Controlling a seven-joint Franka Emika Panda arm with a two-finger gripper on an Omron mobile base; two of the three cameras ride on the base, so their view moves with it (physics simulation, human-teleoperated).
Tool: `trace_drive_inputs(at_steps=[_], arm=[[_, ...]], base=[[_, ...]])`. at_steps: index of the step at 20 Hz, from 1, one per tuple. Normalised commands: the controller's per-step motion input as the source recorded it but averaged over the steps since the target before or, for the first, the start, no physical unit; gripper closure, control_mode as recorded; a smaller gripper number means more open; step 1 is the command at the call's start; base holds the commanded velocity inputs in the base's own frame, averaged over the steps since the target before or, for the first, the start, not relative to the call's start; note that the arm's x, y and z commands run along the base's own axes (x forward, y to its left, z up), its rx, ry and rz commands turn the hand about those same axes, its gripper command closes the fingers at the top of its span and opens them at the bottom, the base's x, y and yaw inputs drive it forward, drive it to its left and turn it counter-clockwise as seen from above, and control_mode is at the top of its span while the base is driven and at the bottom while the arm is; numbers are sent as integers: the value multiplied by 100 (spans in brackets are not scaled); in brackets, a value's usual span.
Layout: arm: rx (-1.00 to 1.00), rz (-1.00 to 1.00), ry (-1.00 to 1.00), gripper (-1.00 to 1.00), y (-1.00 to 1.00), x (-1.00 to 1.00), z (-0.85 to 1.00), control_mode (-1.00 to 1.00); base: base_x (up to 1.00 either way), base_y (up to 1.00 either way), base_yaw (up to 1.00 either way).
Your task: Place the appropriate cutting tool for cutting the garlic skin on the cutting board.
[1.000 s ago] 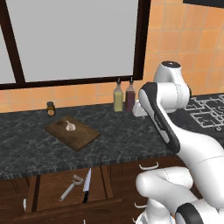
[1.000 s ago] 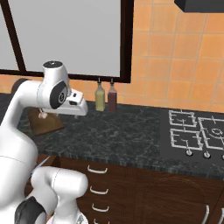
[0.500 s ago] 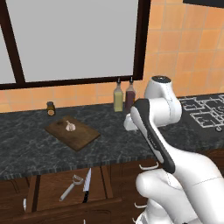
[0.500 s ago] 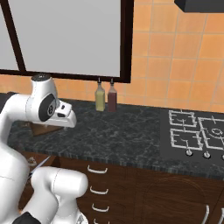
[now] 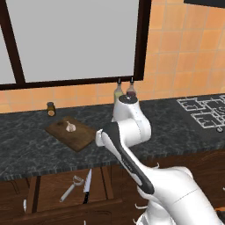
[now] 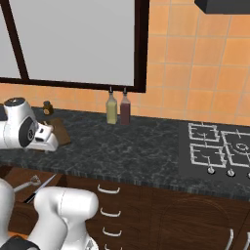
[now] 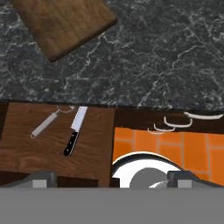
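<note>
Open drawer (image 5: 52, 193) holding knife (image 5: 87, 186) and peeler (image 5: 71, 187), garlic (image 5: 69, 127) on cutting board (image 5: 83, 138), jaws wide, empty

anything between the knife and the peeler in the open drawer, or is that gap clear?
Bare. In the hand view the knife and the peeler lie side by side on the drawer's wooden bottom, apart, with nothing between them. The left base view shows the same.
</note>
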Motion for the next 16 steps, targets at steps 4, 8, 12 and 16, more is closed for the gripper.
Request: trace_drive_inputs(at_steps=[4,8,12,16], arm=[[0,0,1,-100,97,0,-51,-100],[3,3,1,-100,29,-6,-32,-100],[0,-1,0,-100,0,3,0,-100],[0,-15,0,-100,7,5,-48,-100]], base=[[0,0,0],[0,0,0],[0,0,0],[0,0,0]])
